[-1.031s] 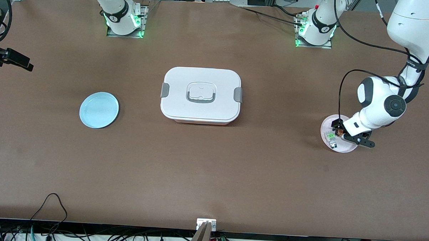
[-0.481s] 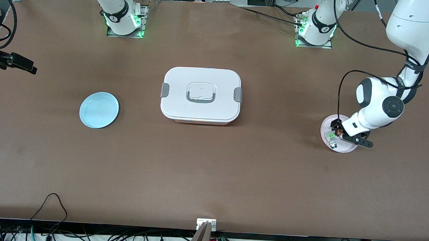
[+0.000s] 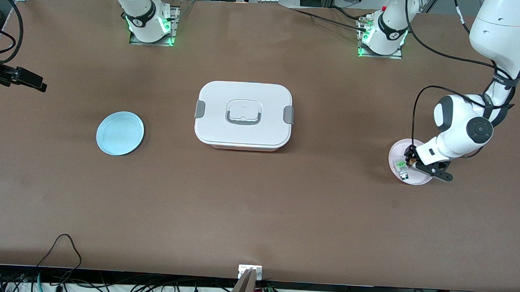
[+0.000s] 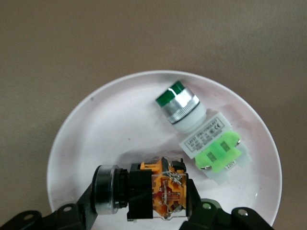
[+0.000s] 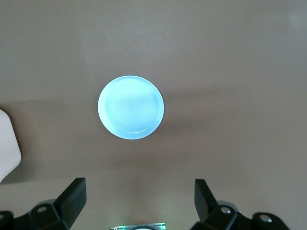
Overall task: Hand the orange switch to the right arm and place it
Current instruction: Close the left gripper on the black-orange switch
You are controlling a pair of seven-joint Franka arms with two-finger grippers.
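Left gripper [image 4: 144, 211] is down in the pink plate [image 3: 399, 147] at the left arm's end of the table, its fingers clamped tight on the orange switch [image 4: 148, 194], which lies on its side on the plate with its black-and-metal head against one finger and its orange block against the other. In the front view the switch [image 3: 411, 160] sits at about the plate's middle, under the gripper [image 3: 413, 162]. Just beside it on the same plate, not touching as far as I can see, lies a green switch [image 4: 201, 129] with a green cap and a lime terminal block; in the front view it is at roughly 9 o'clock from the orange one [image 3: 401, 165]. Right gripper [image 5: 139, 201] hangs high over the right arm's end of the table, jaws spread wide and holding nothing, looking down on the blue plate [image 5: 130, 107]. From the front camera, only part of the right gripper shows at the edge [image 3: 18, 78], and the blue plate [image 3: 120, 133] sits at about 9 o'clock from the white lidded box [image 3: 243, 115], which stands at mid-table with grey clasps and a handle on its lid. Right arm waits.
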